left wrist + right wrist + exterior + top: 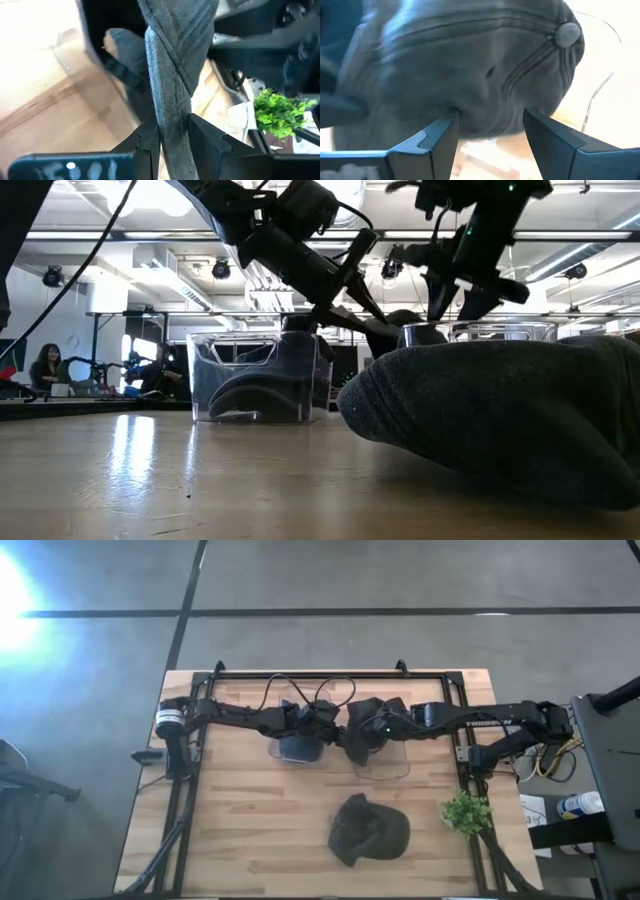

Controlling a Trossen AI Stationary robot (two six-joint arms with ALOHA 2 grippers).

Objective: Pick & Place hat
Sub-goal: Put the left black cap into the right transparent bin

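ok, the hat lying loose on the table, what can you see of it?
The loose hat is a dark grey cap of soft cloth, slumped and creased. It rests on the wooden table, toward the edge away from the arms, beside the small green plant but apart from it. Nothing else touches it: the left gripper, farther back, pinches a second hat.

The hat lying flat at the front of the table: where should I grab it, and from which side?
Come straight down and pinch a fold of crown on the table hat: it lies slumped and soft, with one raised edge showing. The left gripper holds the other hat; the right gripper, open at it, is freer.
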